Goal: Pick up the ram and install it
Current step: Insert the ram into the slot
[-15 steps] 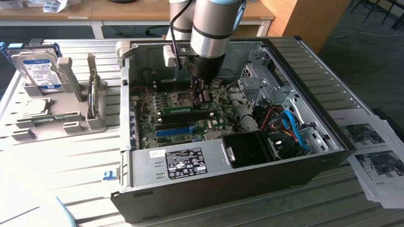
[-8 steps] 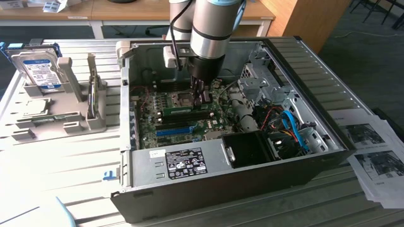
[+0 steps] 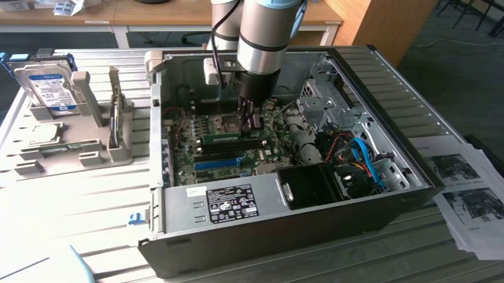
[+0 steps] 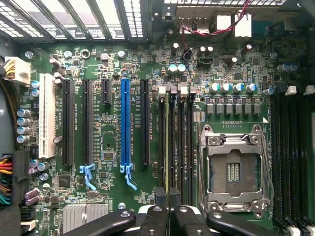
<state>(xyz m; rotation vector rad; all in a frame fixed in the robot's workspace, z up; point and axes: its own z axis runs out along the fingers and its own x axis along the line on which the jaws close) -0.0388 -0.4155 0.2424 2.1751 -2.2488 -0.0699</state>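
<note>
The ram (image 4: 167, 137) is a thin green stick seen edge-on, standing along one of the black memory slots (image 4: 161, 142) beside the CPU socket (image 4: 234, 169). My gripper (image 4: 168, 197) is shut on its near end, a black finger on each side. In the exterior view the arm reaches down into the open computer case (image 3: 393, 118). There my gripper (image 3: 252, 125) is at the right end of the ram (image 3: 223, 139), low over the motherboard. Whether the ram is pressed home in the slot I cannot tell.
A long blue slot (image 4: 125, 123) and black expansion slots lie beside the memory slots. The power supply (image 3: 224, 200) and cables (image 3: 362, 159) crowd the case. A grey fixture (image 3: 71, 118) at the exterior view's left holds a hard drive (image 3: 47, 85). Papers (image 3: 468, 194) lie at the right.
</note>
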